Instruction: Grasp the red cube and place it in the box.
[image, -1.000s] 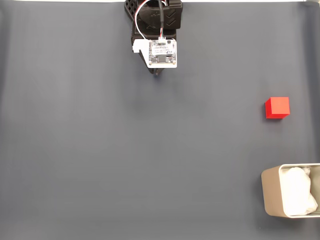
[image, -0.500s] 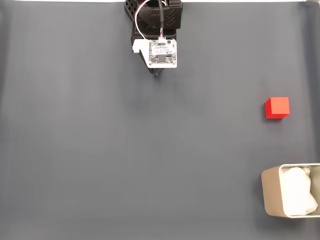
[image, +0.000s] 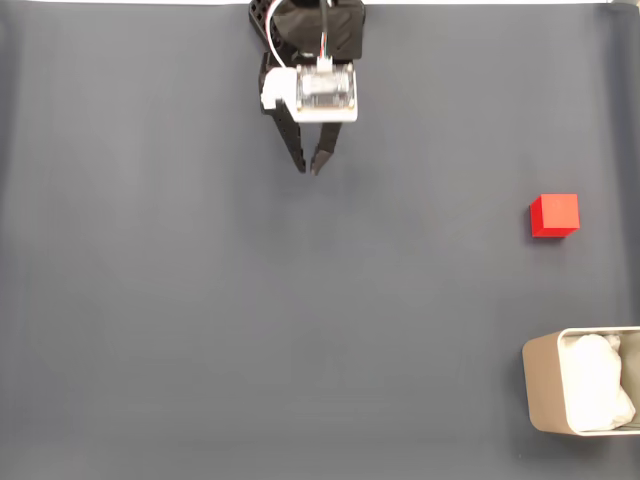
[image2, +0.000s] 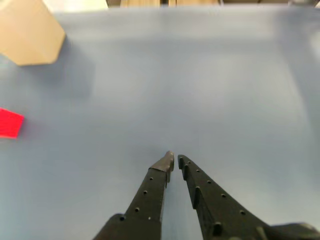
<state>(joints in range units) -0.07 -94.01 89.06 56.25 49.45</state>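
Tool (image: 309, 170) has extended; box (image: 541, 390) holds white padding (image: 597, 390).

We take this for a bare test bench of the lab or hobby sort: a smooth dark grey-blue mat (image: 200, 300) covers the whole work surface, and a black plastic arm with an exposed white circuit board and loose wires (image: 322, 60) stands at its far edge.

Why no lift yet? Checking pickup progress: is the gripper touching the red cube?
Apart. The fixed view shows the gripper near the top, with bare grey mat between it and the red cube.
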